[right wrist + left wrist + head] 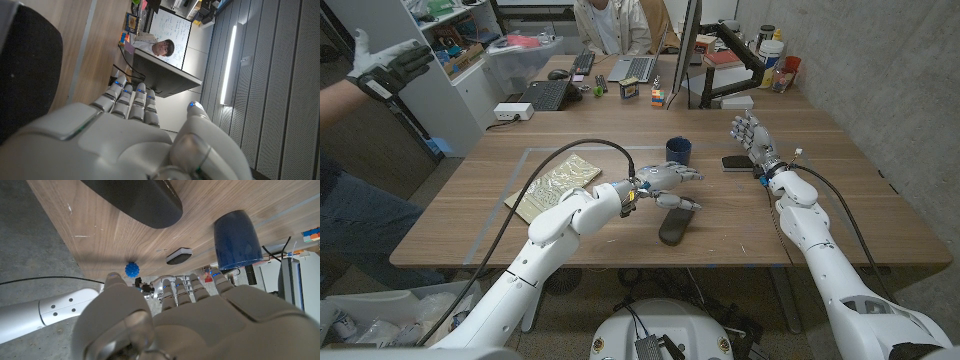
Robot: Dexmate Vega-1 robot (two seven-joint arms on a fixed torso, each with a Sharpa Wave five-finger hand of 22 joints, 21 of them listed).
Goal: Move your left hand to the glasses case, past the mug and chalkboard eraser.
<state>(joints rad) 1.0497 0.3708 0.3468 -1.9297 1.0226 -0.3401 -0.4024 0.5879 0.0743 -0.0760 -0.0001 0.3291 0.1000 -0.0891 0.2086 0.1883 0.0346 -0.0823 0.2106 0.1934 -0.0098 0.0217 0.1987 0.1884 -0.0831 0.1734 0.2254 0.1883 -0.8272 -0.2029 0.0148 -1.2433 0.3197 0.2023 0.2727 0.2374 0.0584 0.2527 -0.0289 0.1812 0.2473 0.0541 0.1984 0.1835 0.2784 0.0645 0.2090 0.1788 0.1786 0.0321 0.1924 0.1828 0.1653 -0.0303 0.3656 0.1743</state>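
The left hand (672,178) hovers with fingers apart, holding nothing, just beyond the glasses case (676,224) and near the mug (678,151). The chalkboard eraser (738,162) lies right of the mug, beside the raised, empty, spread right hand (751,136).

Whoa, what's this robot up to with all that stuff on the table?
Its left hand hangs open over the wooden table, between a dark blue mug and a dark glasses case, holding nothing. The right hand is raised, open, near a chalkboard eraser. A person sits behind.
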